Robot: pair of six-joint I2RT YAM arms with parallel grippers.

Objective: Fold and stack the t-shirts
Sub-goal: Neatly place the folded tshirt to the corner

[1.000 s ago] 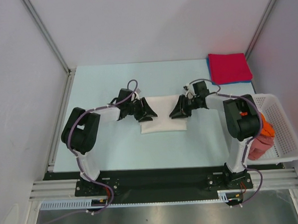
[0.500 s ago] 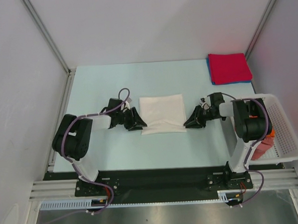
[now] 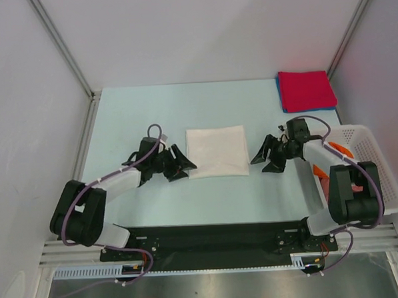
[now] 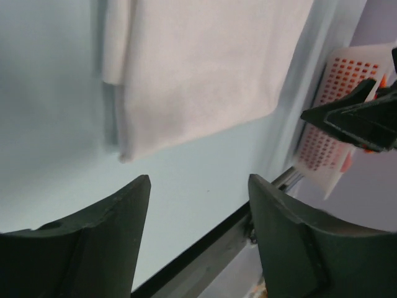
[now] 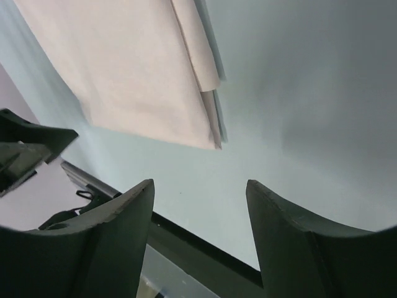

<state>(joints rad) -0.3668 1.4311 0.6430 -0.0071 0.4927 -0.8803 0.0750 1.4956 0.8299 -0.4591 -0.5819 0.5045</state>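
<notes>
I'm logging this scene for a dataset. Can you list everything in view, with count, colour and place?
white t-shirt: one, white, folded flat mid-table, between the pincers, touched by neither.
red t-shirt: one, red, folded, far right corner, on top of the blue one.
blue t-shirt: one, blue, under the red one, only its edges showing.
basket: one, white lattice, right edge of the table.
cloth in the basket: count unclear, orange and pinkish, largely hidden by the right arm.
table: one, pale blue.
left pincer: one, black, open and empty, left of the white t-shirt.
right pincer: one, black, open and empty, right of the white t-shirt.
</notes>
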